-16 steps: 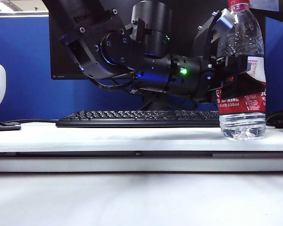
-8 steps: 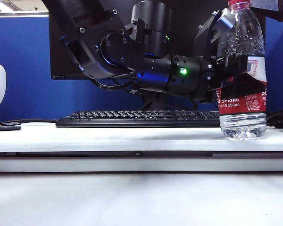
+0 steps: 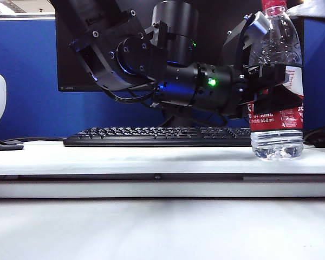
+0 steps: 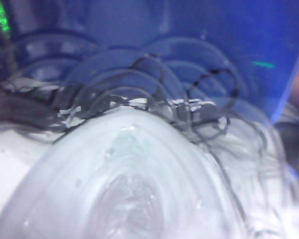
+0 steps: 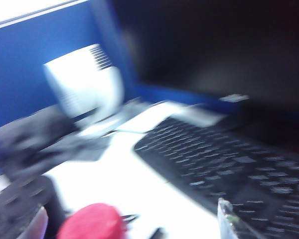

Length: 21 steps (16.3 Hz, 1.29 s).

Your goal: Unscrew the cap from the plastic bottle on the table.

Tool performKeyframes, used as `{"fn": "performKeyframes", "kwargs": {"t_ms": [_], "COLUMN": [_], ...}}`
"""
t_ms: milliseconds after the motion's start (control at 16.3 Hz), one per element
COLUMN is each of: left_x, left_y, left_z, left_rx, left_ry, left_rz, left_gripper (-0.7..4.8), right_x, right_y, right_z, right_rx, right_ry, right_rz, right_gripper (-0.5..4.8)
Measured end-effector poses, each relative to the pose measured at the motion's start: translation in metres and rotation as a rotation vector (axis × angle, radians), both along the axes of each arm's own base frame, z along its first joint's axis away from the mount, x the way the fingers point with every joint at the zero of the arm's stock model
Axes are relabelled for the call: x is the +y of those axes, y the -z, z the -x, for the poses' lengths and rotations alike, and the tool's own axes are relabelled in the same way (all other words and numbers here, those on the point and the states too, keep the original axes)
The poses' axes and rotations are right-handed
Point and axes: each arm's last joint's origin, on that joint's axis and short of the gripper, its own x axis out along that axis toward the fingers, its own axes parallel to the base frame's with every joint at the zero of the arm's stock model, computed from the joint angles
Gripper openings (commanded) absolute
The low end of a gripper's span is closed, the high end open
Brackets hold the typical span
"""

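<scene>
Plastic bottle (image 3: pixel 277 81), cap (image 3: pixel 274 5) still on, stands at the tabletop's (image 3: pixel 124 157) right end, my left pincer (image 3: pixel 271 89) pinching its labelled middle. My right pincer sits out of clear view above the cap; whether it is spread I cannot tell. I judge the thin ribbed wall slippery and crushable: hold the body, twist the cap.

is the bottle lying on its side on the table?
No, the bottle stands upright on the table, with the left pincer clamped round its middle.
</scene>
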Motion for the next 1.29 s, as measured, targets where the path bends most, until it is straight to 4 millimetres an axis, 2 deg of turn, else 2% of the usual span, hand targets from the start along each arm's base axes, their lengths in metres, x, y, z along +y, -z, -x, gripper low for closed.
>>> {"fn": "performKeyframes", "kwargs": {"t_ms": [123,245,307,490,552,674,920,1042,1104,1287], "left_x": [0.0,0.0,0.0,0.0,0.0,0.0,0.0,0.0,0.0,0.0], "left_y": [0.0,0.0,0.0,0.0,0.0,0.0,0.0,0.0,0.0,0.0], "left_z": [0.0,-0.001,-0.001,-0.001,-0.001,-0.001,-0.001,-0.001,-0.001,-0.001], "left_rx": [-0.001,-0.002,-0.002,-0.003,-0.005,-0.004,-0.005,-0.005,-0.005,-0.005], "left_ry": [-0.012,-0.018,-0.019,-0.022,-0.025,-0.025,-0.025,-0.025,-0.025,-0.025], "left_rz": [-0.001,-0.001,-0.001,-0.001,0.0,0.0,0.001,0.001,0.001,0.001], "left_gripper": [1.16,1.16,1.16,1.16,1.16,1.16,1.16,1.16,1.16,1.16], "right_x": [0.0,0.003,0.007,0.021,0.032,0.05,0.108,0.124,0.126,0.131], "right_y": [-0.01,-0.022,-0.031,-0.046,-0.043,-0.036,-0.024,-0.019,-0.017,-0.013], "right_z": [0.016,0.042,0.061,0.1,0.102,0.098,0.093,0.086,0.082,0.077], "right_rx": [-0.034,-0.078,-0.13,-0.224,-0.183,-0.131,-0.126,-0.136,-0.131,-0.123], "right_ry": [0.123,0.291,0.403,0.604,0.67,0.695,0.747,0.726,0.742,0.744], "right_rz": [0.031,0.071,0.089,0.061,0.059,0.08,0.174,0.199,0.21,0.228], "right_gripper": [4.45,4.45,4.44,4.45,4.45,4.44,4.41,4.39,4.17,4.15]}}
